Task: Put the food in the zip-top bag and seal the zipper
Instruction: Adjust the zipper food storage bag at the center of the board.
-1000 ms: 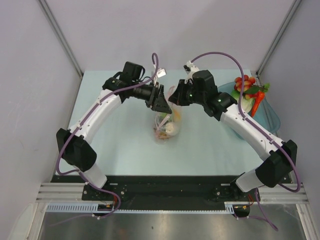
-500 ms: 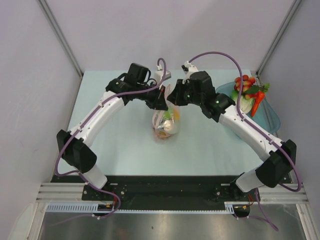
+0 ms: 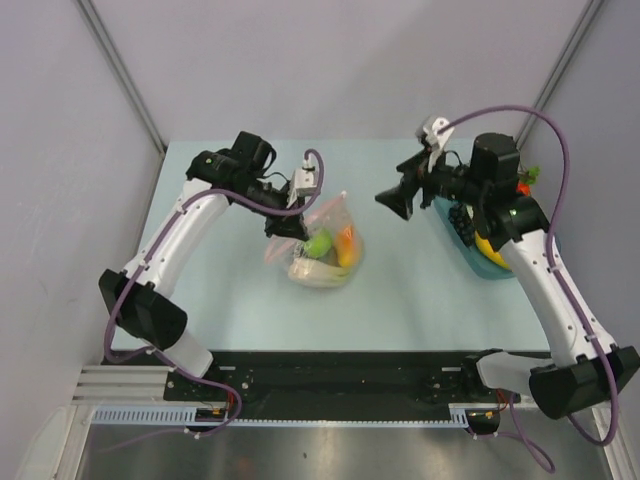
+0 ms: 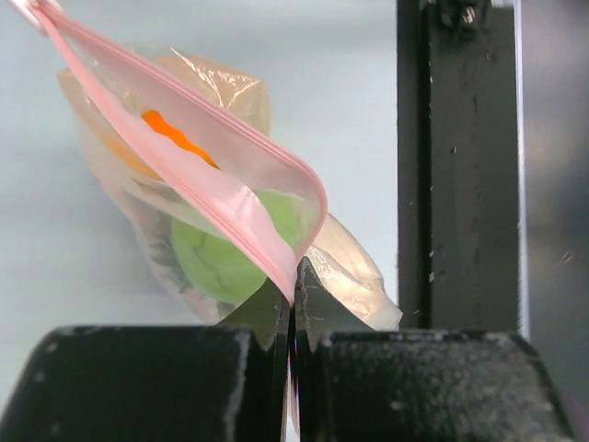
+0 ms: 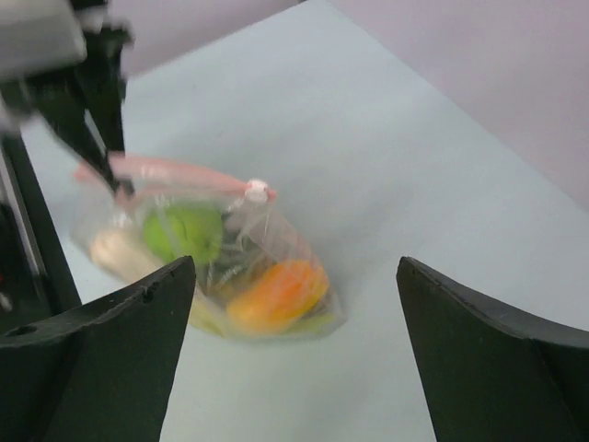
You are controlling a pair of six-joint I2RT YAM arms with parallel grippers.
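Note:
The zip-top bag (image 3: 322,247) lies on the table with a green ball (image 4: 221,260), an orange (image 5: 276,295) and a pale piece of food inside. My left gripper (image 3: 284,228) is shut on the pink zipper (image 4: 189,161) at the bag's left end, jaws pinched on the strip (image 4: 293,299). Near the jaws the strip's two sides bow apart. My right gripper (image 3: 393,200) hangs open to the right of the bag, touching nothing, with the bag lying beyond its spread fingers (image 5: 294,276). More food, grapes (image 3: 460,222) and a banana (image 3: 487,246), lies in the bowl.
A teal bowl (image 3: 487,264) stands at the table's right edge, partly under my right arm. A white slider tab (image 5: 258,191) sits at the zipper's right end. Grey walls close in the table on the left, the right and behind.
My right gripper has let go of the bag, opened and swung right toward the bowl. My left gripper has closed on the zipper, and the bag has tipped over to the left.

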